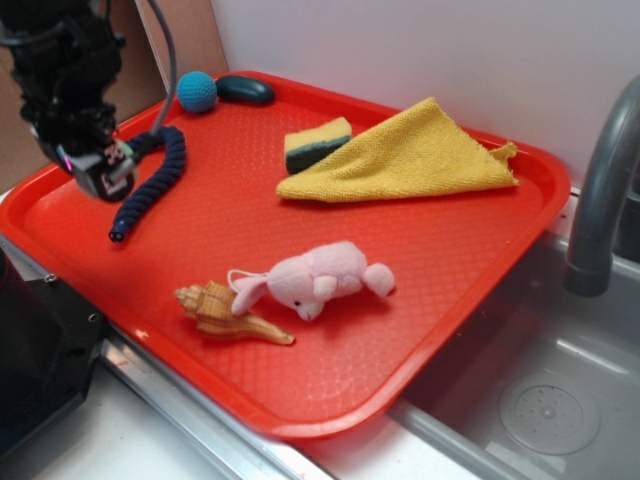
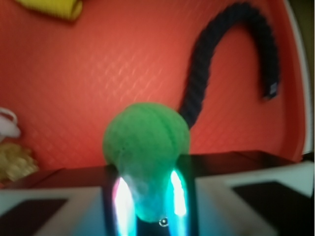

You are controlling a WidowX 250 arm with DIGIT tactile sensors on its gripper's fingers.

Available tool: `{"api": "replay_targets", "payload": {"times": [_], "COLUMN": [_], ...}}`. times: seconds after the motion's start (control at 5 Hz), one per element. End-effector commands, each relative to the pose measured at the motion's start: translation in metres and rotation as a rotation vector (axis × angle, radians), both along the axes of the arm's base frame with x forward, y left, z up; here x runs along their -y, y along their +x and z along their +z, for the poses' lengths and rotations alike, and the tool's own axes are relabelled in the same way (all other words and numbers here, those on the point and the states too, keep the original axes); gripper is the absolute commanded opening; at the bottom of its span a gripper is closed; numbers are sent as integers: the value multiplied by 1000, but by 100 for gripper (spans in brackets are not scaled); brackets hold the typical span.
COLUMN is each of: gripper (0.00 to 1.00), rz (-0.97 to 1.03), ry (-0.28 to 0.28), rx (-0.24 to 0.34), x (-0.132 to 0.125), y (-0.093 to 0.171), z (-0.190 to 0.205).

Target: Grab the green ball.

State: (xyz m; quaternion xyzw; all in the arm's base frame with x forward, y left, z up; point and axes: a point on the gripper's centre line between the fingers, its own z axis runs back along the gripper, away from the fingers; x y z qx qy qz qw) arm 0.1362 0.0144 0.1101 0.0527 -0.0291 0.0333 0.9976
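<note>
Claw [image 2: 147, 196] | clenched on green ball [image 2: 146, 140] | fingers narrowly parted | above red tray [image 2: 98, 73]

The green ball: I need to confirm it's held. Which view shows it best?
The wrist view: the green ball fills the centre, between the gripper's fingers. In the exterior view the gripper hides most of it.

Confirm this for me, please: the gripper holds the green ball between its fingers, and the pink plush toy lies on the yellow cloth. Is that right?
Not quite. The pink plush toy lies on the bare red tray, beside the seashell and apart from the yellow cloth, as the exterior view shows. The rest holds: in the wrist view the gripper holds the green ball.
</note>
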Motion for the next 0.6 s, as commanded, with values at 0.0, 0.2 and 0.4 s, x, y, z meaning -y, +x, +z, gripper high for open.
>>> {"api": "replay_targets", "payload": {"times": [0.0,0.2,0.4], "gripper": [0,0,0], "rz": [173,208,169], "ry": [56,41,21], "rx": [27,72,137], "x": [-4,-2,2], "y": [23,27,23], "z": [66,91,107]}}
